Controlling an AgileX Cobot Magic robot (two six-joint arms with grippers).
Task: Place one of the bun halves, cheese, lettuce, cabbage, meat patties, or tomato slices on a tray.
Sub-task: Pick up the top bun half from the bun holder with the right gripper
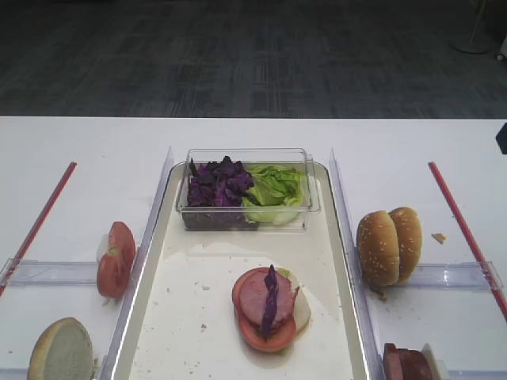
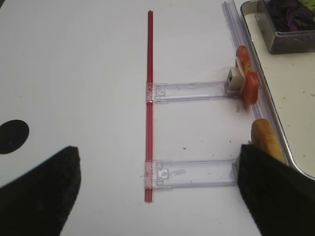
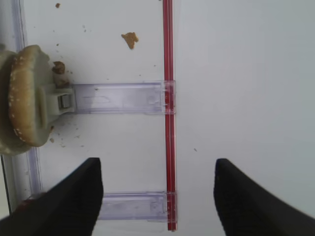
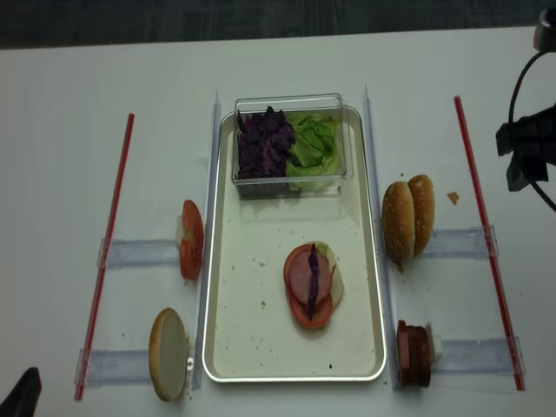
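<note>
R hand [image 3: 157, 196] wide open, empty, above table near bun halves [image 3: 22, 101], L hand [image 2: 157, 191] apparently open too

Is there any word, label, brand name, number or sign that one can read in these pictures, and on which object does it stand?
None: no readable text shows in any view.
The tray, the clear plastic box and the holder rails carry no print.
The white clip against the bun halves shows only a small dark square, not a letter or number.
</note>
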